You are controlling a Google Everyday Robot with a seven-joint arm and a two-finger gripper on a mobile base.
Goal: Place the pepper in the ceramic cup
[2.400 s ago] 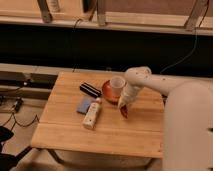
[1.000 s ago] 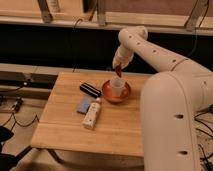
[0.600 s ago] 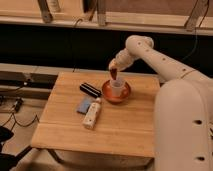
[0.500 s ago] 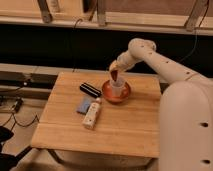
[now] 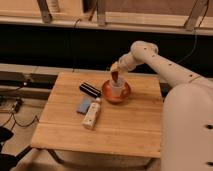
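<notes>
Big white robot arm (image 5: 165,67) comes in from the right side of frame, reaching over the light wooden slatted table (image 5: 115,127) in the middle. Round orange-brown saucer (image 5: 108,95) sits upper-center w/ the small white ceramic cup (image 5: 118,90) on it. Left of that: white tube (image 5: 91,114), blue flat pad (image 5: 83,105), black bar-shaped thing (image 5: 90,90). Tool (image 5: 116,73) is right above the cup, opening to release the dark red-brown pepper (image 5: 118,79), which hangs at the cup's rim.
</notes>
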